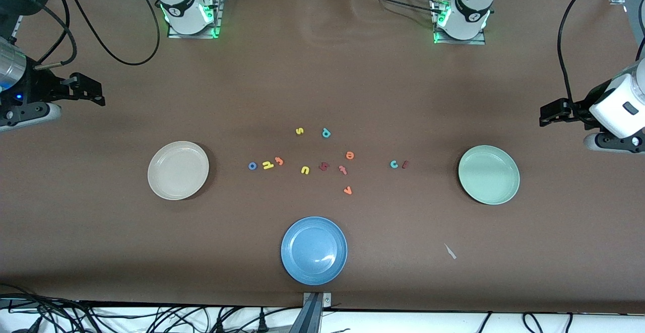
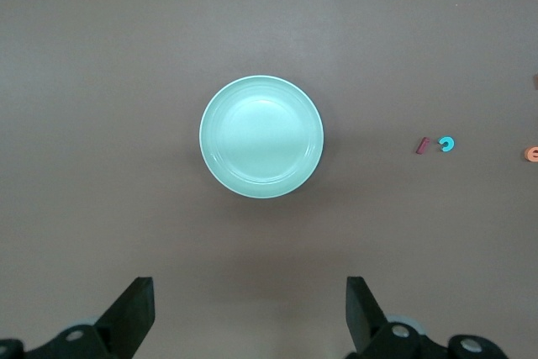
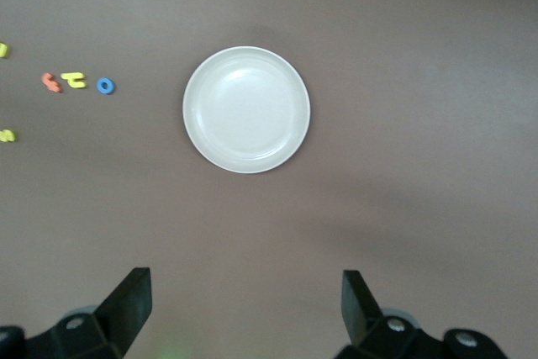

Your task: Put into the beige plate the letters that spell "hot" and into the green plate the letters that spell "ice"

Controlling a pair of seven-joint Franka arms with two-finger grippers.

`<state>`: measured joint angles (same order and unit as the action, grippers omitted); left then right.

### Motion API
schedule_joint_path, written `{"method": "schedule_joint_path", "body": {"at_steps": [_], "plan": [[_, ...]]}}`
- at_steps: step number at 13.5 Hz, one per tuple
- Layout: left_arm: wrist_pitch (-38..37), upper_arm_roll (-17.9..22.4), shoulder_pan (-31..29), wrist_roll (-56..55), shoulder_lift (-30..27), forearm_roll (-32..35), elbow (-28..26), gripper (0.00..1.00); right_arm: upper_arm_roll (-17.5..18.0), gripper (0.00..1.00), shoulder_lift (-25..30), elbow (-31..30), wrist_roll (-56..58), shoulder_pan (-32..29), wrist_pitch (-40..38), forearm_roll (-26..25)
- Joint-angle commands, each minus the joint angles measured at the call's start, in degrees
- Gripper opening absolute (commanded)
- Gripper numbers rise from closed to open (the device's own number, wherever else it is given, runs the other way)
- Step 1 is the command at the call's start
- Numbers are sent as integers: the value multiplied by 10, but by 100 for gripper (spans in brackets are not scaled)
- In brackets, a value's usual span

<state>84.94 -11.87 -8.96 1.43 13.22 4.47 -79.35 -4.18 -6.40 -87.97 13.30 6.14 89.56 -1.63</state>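
While both end effectors gape: beige plate (image 1: 178, 170), green plate (image 1: 488, 174) bare.

Open table around clustered letters (image 1: 322, 164); blue plate (image 1: 314, 250) perhaps obstructing.

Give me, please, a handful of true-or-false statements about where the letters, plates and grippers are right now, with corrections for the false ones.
1. The beige plate already holds the blue "o". False: the plate holds nothing; the "o" lies on the table beside the yellow "h" and the orange "t".
2. The teal "c" lies right beside the dark red "i". True.
3. The blue plate is nearer the front camera than the other two plates. True.
4. The left gripper is shut on a letter. False: it is open and holds nothing, above the table by the green plate.
5. The right gripper is open. True.
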Motion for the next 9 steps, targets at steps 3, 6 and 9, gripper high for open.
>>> {"method": "schedule_joint_path", "body": {"at_steps": [3,6,9], "plan": [[7,2,-4,13,-11,-16,-11,100,2,100,0,1,-62,19,2,-24],[7,2,-4,13,-11,-16,-11,100,1,100,-1,1,-71,19,1,-18],[7,2,-4,13,-11,-16,-11,100,0,100,-3,2,-71,19,2,-17]]}}
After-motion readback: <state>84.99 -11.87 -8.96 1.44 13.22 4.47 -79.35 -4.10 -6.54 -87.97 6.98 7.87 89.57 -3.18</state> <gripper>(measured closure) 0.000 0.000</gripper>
